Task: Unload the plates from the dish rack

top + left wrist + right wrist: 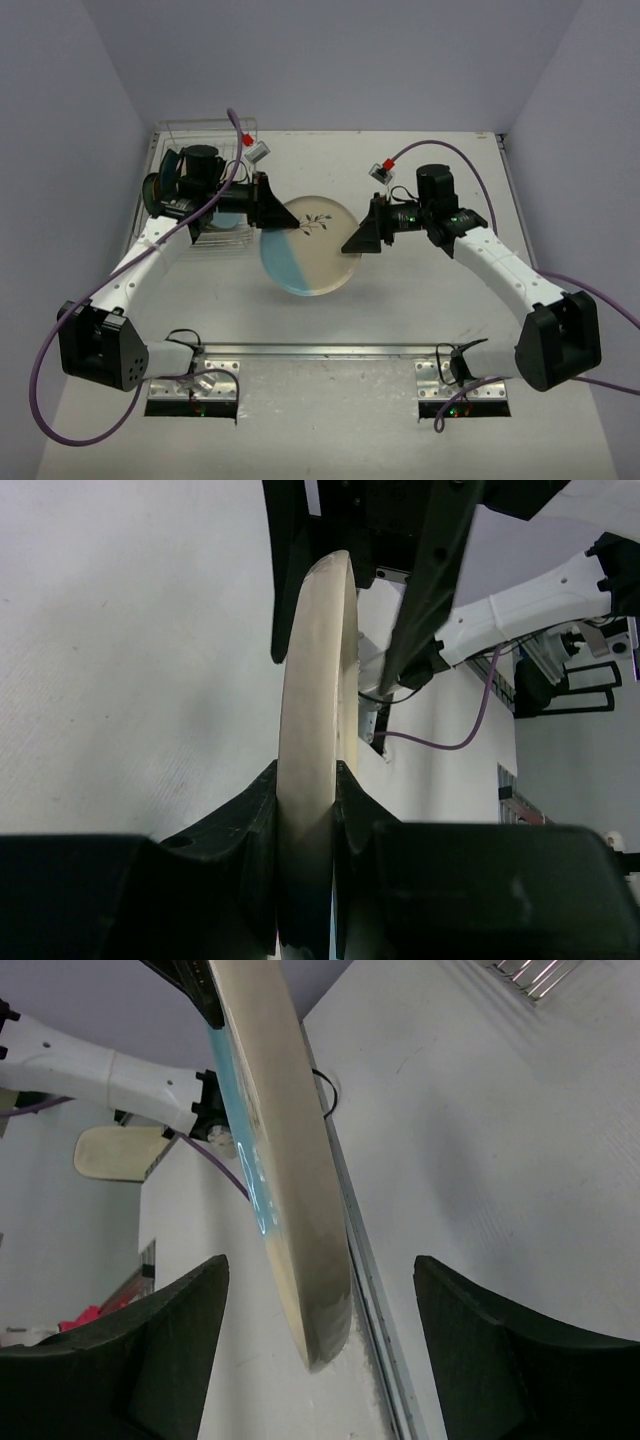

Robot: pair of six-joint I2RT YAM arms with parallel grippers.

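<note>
Item: cream and pale-blue plate [310,250], out of the dish rack [205,130], not yet set down.
Detail: the plate hangs just right of the rack. The left gripper [265,205] is clenched on the rim nearer the rack. The right gripper [358,240] straddles the far rim with its fingers released and a gap on each side. A dark teal plate [172,165] stands in the rack, partly hidden by the arm, so at least one more remains. No unloaded plates are visible on the table [400,320].

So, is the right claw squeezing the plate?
No, the right gripper has a gap on each side of the plate rim between its fingers.
</note>
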